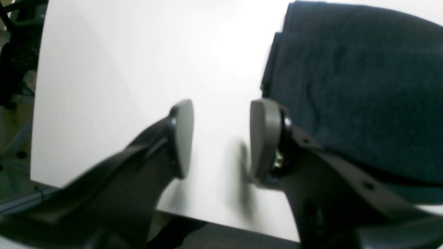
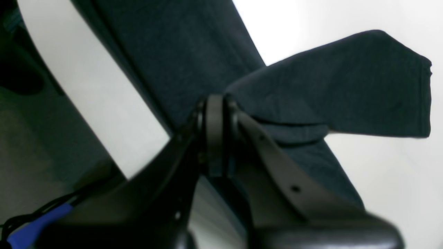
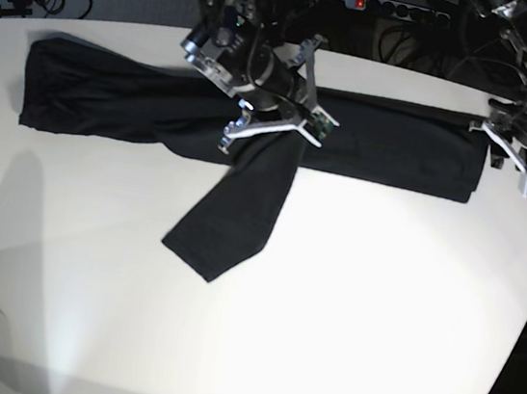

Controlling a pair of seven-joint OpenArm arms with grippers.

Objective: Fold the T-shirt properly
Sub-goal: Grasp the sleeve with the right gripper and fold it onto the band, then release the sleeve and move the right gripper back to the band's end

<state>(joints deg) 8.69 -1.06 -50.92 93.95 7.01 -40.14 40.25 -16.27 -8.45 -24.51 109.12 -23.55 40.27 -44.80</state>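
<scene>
Black T-shirt (image 3: 387, 145) lies long across table (image 3: 376, 299); sleeve angles off its middle. My right gripper (image 2: 214, 135) pinches that sleeve shut; left gripper (image 1: 221, 138) gapes empty beside its end.

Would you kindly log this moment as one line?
right gripper: shut on T-shirt sleeve | left gripper: open, empty, beside shirt's end | table: shirt lies folded lengthwise
</scene>
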